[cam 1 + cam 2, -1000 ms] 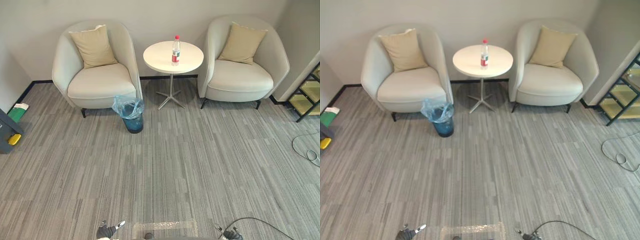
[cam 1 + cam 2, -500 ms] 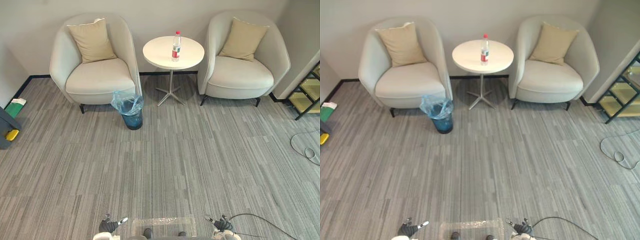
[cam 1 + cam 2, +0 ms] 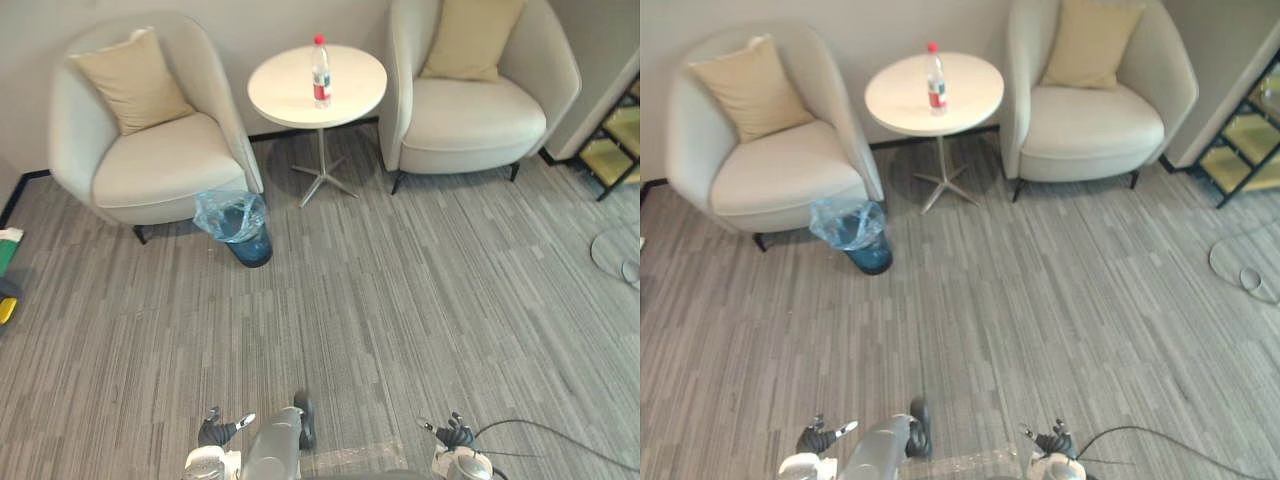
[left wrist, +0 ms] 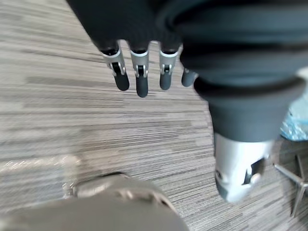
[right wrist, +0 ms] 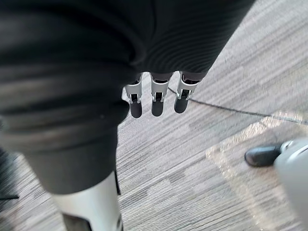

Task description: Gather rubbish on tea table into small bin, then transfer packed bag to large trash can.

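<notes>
A bottle (image 3: 320,70) stands upright on the round tea table (image 3: 285,98), between the left armchair (image 3: 150,165) and the right armchair (image 3: 470,110). The bag-lined small bin (image 3: 240,222) sits on the floor just beside the left armchair. Wide open carpet (image 3: 400,290) lies between these and the left hand (image 3: 214,432) and right hand (image 3: 456,434), both well apart from the bottle, with fingers straight and empty.

The tea table (image 3: 350,85) — smooth matt top, metal leg; bin (image 3: 247,240) lined with crinkly translucent plastic; carpet (image 3: 430,300) rough.

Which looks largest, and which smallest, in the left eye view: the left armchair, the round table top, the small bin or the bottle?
1. left armchair
2. round table top
3. small bin
4. bottle
All stand about equally far from the camera, so nearness hardly affects this order.
</notes>
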`<state>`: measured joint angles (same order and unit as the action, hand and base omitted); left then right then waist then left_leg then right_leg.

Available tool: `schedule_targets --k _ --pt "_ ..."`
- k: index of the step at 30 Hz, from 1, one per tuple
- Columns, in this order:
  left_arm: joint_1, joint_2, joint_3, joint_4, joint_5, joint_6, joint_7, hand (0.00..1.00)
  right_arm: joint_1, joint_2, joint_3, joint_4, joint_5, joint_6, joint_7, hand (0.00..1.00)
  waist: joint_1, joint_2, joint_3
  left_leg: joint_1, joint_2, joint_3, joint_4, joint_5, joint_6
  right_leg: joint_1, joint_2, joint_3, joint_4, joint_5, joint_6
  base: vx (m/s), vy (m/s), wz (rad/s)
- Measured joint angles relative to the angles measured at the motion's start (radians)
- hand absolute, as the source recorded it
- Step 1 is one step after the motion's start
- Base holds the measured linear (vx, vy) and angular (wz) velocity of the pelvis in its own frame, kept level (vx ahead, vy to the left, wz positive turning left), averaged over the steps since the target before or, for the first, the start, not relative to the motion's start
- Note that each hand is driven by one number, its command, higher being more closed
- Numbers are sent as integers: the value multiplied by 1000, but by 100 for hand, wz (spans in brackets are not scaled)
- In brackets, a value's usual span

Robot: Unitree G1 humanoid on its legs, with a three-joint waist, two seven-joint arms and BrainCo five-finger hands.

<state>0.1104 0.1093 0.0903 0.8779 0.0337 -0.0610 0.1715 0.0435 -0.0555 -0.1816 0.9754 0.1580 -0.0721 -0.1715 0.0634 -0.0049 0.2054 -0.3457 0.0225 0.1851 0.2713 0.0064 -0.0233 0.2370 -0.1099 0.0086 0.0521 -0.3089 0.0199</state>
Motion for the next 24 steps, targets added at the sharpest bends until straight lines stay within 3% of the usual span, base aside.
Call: schedule_targets --k 1,3,4,5,6,7,9,10,11,14,15,16,17,18,20,21,22,24 --pt "-12 15 -1 -1 0 -1 0 0 -6 19 8 -2 -3 4 4 0 -8 -23 -1 -19 -15 5 60 -65 15 -16 -20 4 43 13 1 419 141 -24" --pt "-18 19 -1 4 -8 0 0 0 -3 25 7 1 -9 7 6 0 -2 -35 -6 -6 -13 35 121 -128 39 -88 -31 37 231 17 11 540 196 -19" --pt "-20 23 -5 12 -17 1 1 0 -4 23 6 0 -13 7 6 0 -7 -41 -5 28 -19 51 117 -157 50 -139 -40 49 371 41 50 649 247 -33" --pt "-20 28 -18 21 -18 2 1 0 -6 22 7 -4 -28 7 9 0 -7 -44 -3 83 -26 58 95 -185 53 -207 -48 57 557 102 131 534 197 -28" --pt "-21 32 -26 26 -18 4 1 0 -6 23 8 -6 -37 6 11 0 -10 -44 -1 132 -33 58 73 -200 54 -261 -49 57 698 117 165 511 159 -21" --pt "-21 33 -39 26 -18 6 1 0 -4 22 10 -5 -40 6 15 0 -17 -41 2 193 -36 57 42 -209 55 -309 -48 42 835 101 161 492 106 -10" --pt "-24 31 -78 26 -18 4 0 0 -2 11 40 -17 -41 6 19 0 -26 -26 11 347 -32 45 -50 -212 55 -403 -57 -79 954 44 82 473 65 -6" --pt "-30 24 -91 30 -19 3 -1 0 -10 5 47 -21 -42 3 20 0 -34 -10 20 412 -21 43 -94 -212 55 -446 -57 -150 916 11 34 456 5 3" --pt "-42 12 -90 35 -19 3 0 0 -16 4 47 -21 -42 3 22 0 -40 -8 24 452 -7 43 -113 -212 55 -485 -51 -201 833 -8 14 541 -43 11" --pt "-61 -7 -89 39 -23 3 -1 0 -33 3 48 -26 -40 -2 25 0 -68 -16 31 504 19 12 -133 -212 54 -578 -7 -213 535 41 18 439 -130 35" --pt "-66 -14 -91 38 -23 2 -2 0 -36 3 48 -26 -40 -1 25 0 -76 -29 31 528 17 -12 -149 -221 40 -585 13 -179 327 156 26 460 -238 63" --pt "-66 -18 -91 38 -23 2 -2 0 -29 3 48 -24 -40 0 25 0 -80 -42 26 542 7 -41 -152 -241 9 -583 13 -138 225 240 28 638 -349 79" --pt "-78 -37 -88 54 -21 3 -1 0 -32 -8 39 -26 -37 -2 26 0 -83 -28 32 576 28 -94 -150 -294 -31 -592 29 -119 287 310 -7 532 -309 62" --pt "-84 -54 -88 67 -17 3 -2 0 -49 -25 38 -25 -39 -1 25 0 -78 11 32 574 63 -122 -128 -305 -39 -607 44 -141 362 233 -11 422 -247 53" --pt "-85 -65 -86 69 -17 3 -2 0 -45 -25 17 -27 -36 -1 26 0 -85 35 33 553 89 -148 -54 -304 -40 -586 46 -185 385 182 -26 427 -244 50" --pt "-87 -79 -69 70 -16 3 -2 0 -38 -21 -2 -41 -32 0 25 0 -89 50 36 500 116 -166 91 -296 -54 -545 54 -216 378 151 -39 429 -259 76" --pt "-87 -95 -52 65 -16 4 -3 0 -19 -17 1 -64 -28 1 23 0 -91 61 43 420 148 -161 294 -252 -105 -482 65 -244 353 129 -46 421 -240 78" --pt "-75 -108 -31 28 -16 2 -5 0 7 0 8 -92 -20 2 23 0 -76 61 54 307 222 -99 573 -250 -110 -363 91 -266 289 112 -71 415 -167 36"
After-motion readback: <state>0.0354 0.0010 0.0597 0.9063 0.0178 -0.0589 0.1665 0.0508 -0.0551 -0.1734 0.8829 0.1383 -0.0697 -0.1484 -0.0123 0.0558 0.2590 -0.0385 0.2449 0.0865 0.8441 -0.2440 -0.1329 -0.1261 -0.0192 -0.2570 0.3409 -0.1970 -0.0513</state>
